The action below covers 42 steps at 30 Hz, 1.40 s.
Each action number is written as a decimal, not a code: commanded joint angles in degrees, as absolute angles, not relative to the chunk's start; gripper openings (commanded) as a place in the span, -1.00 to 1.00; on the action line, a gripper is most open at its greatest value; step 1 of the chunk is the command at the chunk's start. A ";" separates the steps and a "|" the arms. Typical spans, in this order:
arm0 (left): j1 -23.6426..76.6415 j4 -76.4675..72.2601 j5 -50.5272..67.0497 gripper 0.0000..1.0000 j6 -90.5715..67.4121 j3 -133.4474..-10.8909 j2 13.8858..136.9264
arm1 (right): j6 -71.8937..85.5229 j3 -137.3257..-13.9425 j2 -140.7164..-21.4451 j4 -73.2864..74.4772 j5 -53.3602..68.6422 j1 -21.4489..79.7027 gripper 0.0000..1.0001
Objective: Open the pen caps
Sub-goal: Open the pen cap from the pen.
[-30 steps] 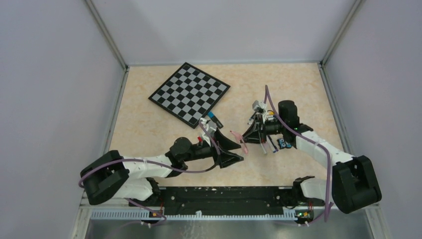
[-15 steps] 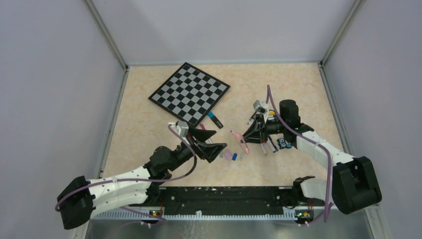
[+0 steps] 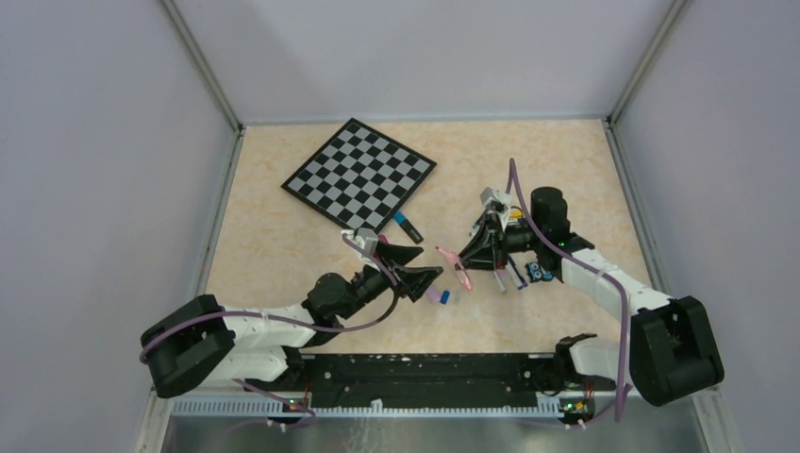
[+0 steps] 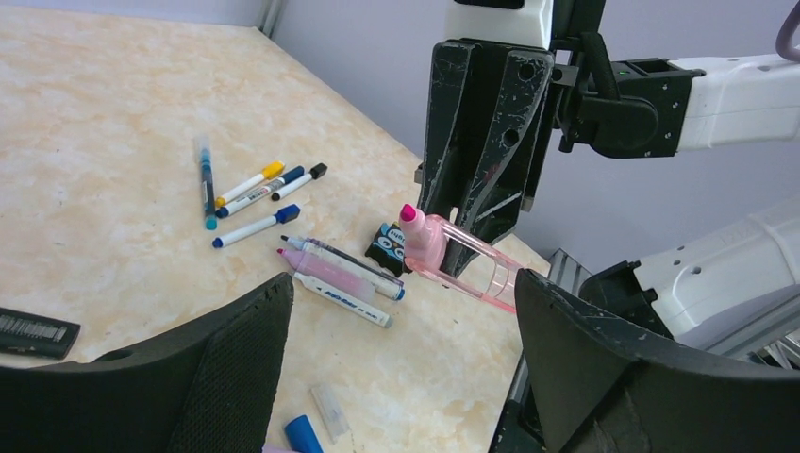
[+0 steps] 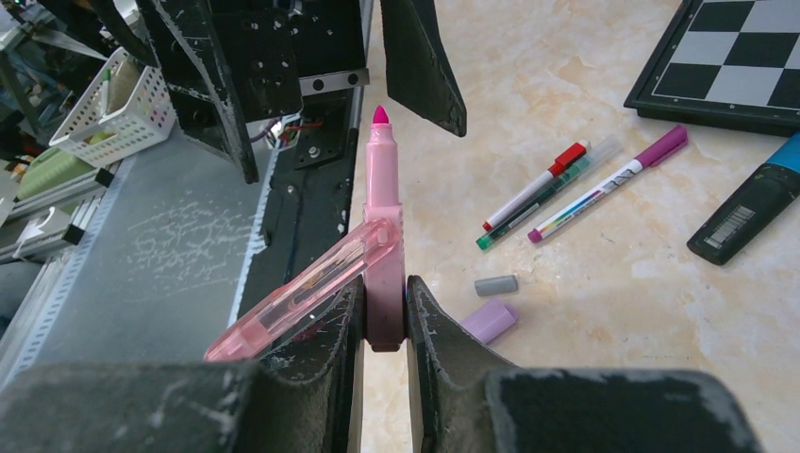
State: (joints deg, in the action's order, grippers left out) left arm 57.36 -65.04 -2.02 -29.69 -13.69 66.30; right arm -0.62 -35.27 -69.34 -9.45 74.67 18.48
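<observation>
My right gripper (image 5: 382, 286) is shut on a pink highlighter (image 5: 382, 189) held above the table, its magenta tip bare. A clear pink cap (image 5: 283, 307) hangs slanted from the highlighter's side. My left gripper (image 3: 415, 268) stands wide open with nothing between its fingers, just left of the highlighter (image 3: 445, 255). In the left wrist view the highlighter (image 4: 423, 241) and its cap (image 4: 481, 274) sit ahead of the open jaws. Loose pen caps lie on the table below: lilac (image 3: 433, 294), blue (image 3: 444, 297) and grey (image 5: 496, 284).
The checkered board (image 3: 359, 176) lies at the back left, with a black and blue barcoded object (image 3: 408, 226) by its corner. Several pens (image 4: 255, 189) and a small owl-like figure (image 4: 385, 247) lie under and behind the right arm. More pens (image 5: 566, 189) lie near the board.
My left gripper drew back left from the highlighter's cap end, opening wider, then came partway right again. The right gripper kept its hold and barely moved.
</observation>
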 commanded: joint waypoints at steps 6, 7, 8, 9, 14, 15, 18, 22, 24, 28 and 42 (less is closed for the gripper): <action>57.13 -79.55 -0.45 0.51 -31.21 -16.25 72.94 | -0.44 -34.90 -68.73 -12.48 76.77 19.68 -1.00; 57.13 -80.11 -0.44 0.50 -31.51 -16.30 73.70 | -0.44 -34.94 -68.66 -12.48 76.88 19.72 -1.00; 57.13 -80.48 -0.44 0.49 -31.62 -16.46 74.13 | -0.42 -34.85 -68.71 -12.48 76.88 19.80 -1.00; 57.13 -81.03 -0.44 0.47 -31.72 -16.56 74.55 | -0.43 -34.81 -68.73 -12.59 76.90 19.87 -1.00; 57.13 -82.29 -0.30 0.25 -31.82 -17.59 76.18 | -0.44 -34.66 -68.82 -12.66 77.07 20.22 -1.00; 57.13 -82.35 -0.35 0.21 -31.82 -17.79 76.42 | -0.44 -34.63 -68.86 -12.67 77.06 20.28 -1.00; 57.13 -82.73 -0.27 0.13 -32.06 -18.18 77.29 | -0.44 -34.66 -68.83 -12.73 77.25 20.30 -1.00; 57.13 -83.42 0.59 0.04 -32.54 -18.52 78.44 | -0.44 -34.66 -68.79 -12.74 77.41 20.35 -1.00; 57.13 -83.73 1.65 0.03 -32.68 -18.56 78.85 | -0.44 -34.55 -68.83 -12.87 77.58 20.34 -1.00; 57.13 -84.00 2.59 0.03 -33.11 -18.89 79.55 | -0.44 -34.59 -68.86 -13.13 77.83 20.40 -1.00; 57.06 -86.13 4.54 -1.00 -33.97 -19.11 80.97 | 0.48 -34.42 -69.13 -12.37 77.64 20.57 -0.80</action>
State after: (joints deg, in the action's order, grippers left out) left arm 57.12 -81.67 3.68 -34.85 -17.69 81.30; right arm 1.61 -34.48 -69.41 -11.99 77.36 19.77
